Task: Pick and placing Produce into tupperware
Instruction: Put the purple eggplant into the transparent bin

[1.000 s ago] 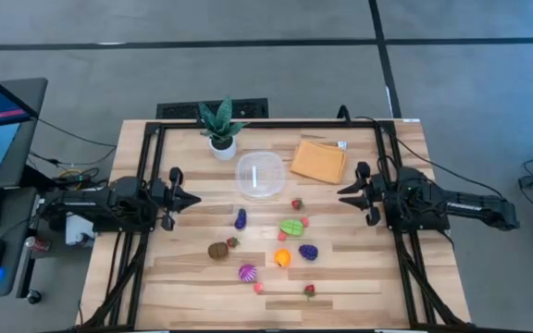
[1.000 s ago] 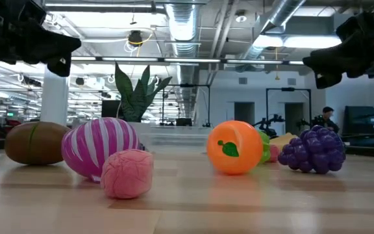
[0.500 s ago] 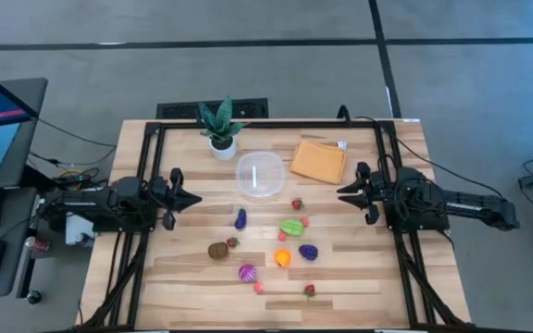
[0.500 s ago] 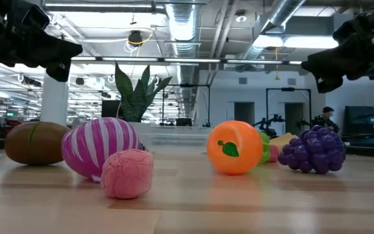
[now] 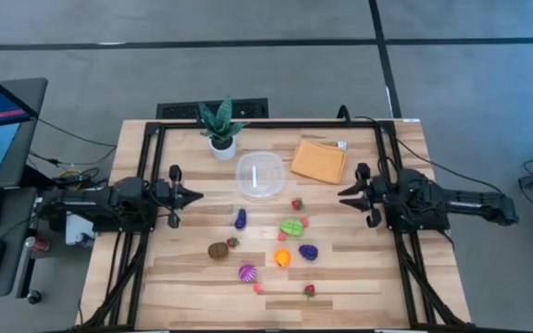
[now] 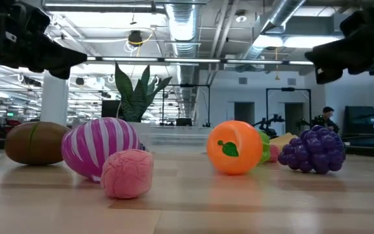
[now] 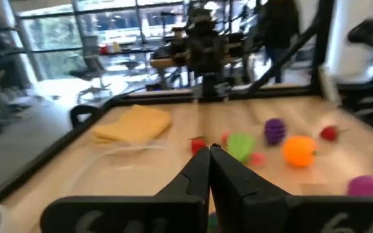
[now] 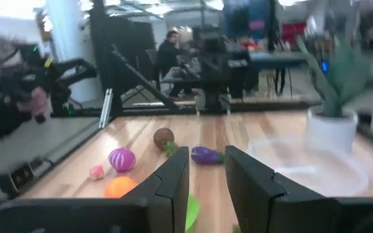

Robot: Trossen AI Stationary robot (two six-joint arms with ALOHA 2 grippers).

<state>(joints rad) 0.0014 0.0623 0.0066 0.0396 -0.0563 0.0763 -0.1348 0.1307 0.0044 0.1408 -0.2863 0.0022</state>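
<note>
The clear round tupperware (image 5: 261,175) stands on the table's far middle and holds no produce. The produce lies loose on the table near of it: a purple eggplant (image 5: 241,218), a green piece (image 5: 291,226), a red strawberry (image 5: 296,203), a brown kiwi (image 5: 217,250), an orange (image 5: 282,258), purple grapes (image 5: 308,251), a magenta striped piece (image 5: 247,272) and small pink and red bits. My left gripper (image 5: 199,195) is shut and empty above the table's left side, its fingers (image 7: 209,155) together. My right gripper (image 5: 341,194) is open and empty (image 8: 206,155) above the right side.
A potted plant (image 5: 220,129) stands at the far left of the tub and a folded orange cloth (image 5: 318,161) lies at its far right. Dark frame rails (image 5: 146,185) run along the table's sides. A person (image 6: 327,117) shows in the room behind.
My left gripper has crept a little toward the table's right edge. My right gripper has risen slightly. The produce and the tub have kept still.
</note>
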